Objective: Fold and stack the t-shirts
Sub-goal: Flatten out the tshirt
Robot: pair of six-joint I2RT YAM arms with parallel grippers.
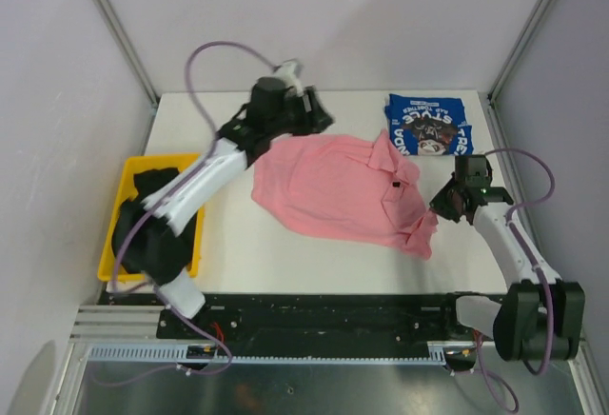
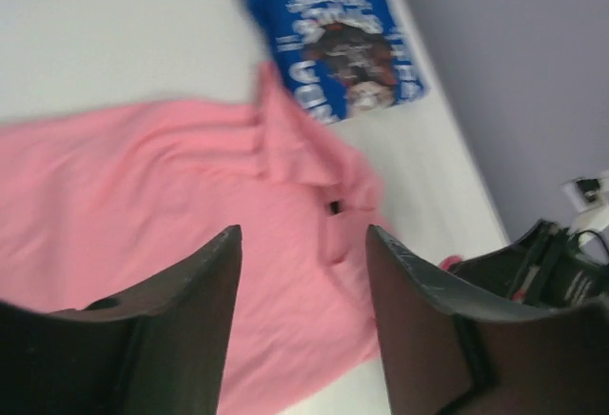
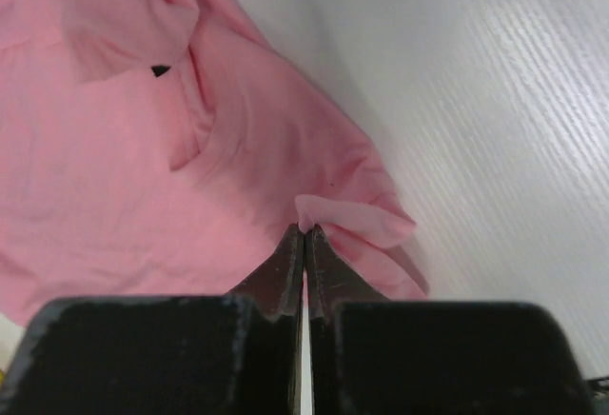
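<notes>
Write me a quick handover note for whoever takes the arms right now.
Grippers: left gripper open, holding nothing, hovering by the far edge of the pink t-shirt. The right gripper is shut on a fold at that shirt's near right edge.
Things: pink t-shirt rumpled and unfolded mid-table; blue t-shirt folded at the far right corner; black t-shirts in the yellow bin at left.
Done: blue folded.
Left: fold pink, stack it, then the black ones.

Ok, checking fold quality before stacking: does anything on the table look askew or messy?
The pink t-shirt lies rumpled and slanted mid-table, not yet folded, with a corner puckered up where the shut right hand seems to pinch it. The blue t-shirt behind it looks neatly folded.
</notes>
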